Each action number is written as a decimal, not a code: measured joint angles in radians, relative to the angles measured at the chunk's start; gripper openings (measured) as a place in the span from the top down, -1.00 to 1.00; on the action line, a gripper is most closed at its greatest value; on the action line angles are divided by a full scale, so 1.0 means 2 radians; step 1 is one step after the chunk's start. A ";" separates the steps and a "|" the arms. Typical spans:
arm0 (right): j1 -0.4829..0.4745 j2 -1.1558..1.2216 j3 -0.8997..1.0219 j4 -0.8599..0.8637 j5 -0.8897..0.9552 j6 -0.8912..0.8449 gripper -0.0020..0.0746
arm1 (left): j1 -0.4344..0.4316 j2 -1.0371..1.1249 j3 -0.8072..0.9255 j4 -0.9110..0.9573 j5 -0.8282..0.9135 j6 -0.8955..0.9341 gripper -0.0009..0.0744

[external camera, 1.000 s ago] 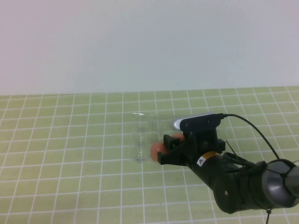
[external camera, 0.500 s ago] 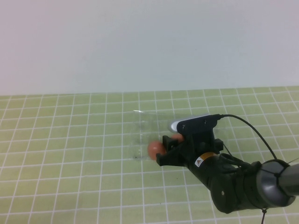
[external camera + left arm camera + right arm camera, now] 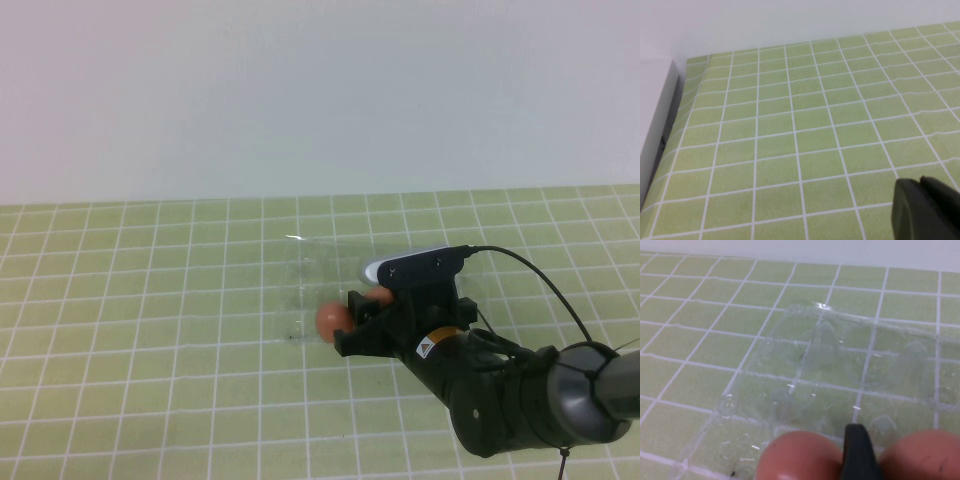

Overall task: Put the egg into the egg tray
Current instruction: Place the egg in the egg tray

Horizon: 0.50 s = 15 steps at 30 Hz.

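Covering the table, the green grid mat [image 3: 150, 330] carries the clear egg tray [image 3: 320, 285]. The right gripper [image 3: 365, 322] hovers at its near edge, grip unclear; one egg [image 3: 333, 319] beside its fingertip [image 3: 856, 450], another egg [image 3: 920, 455] opposite, axes unreadable. The left gripper [image 3: 927, 210] hangs apart.

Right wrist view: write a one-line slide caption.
Right claw hovers at the near edge of the clear egg tray, one finger between two orange-brown eggs; left claw is parked elsewhere.
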 joint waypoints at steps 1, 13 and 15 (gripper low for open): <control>0.000 0.000 0.000 0.000 0.000 0.000 -0.11 | 0.000 0.000 0.000 0.000 0.000 0.000 0.98; 0.000 0.000 0.000 0.000 0.000 0.000 -0.12 | 0.000 0.000 0.000 0.000 0.000 0.000 0.98; 0.000 0.000 0.000 0.000 0.000 0.000 -0.12 | 0.000 0.000 0.000 0.000 0.000 0.000 0.98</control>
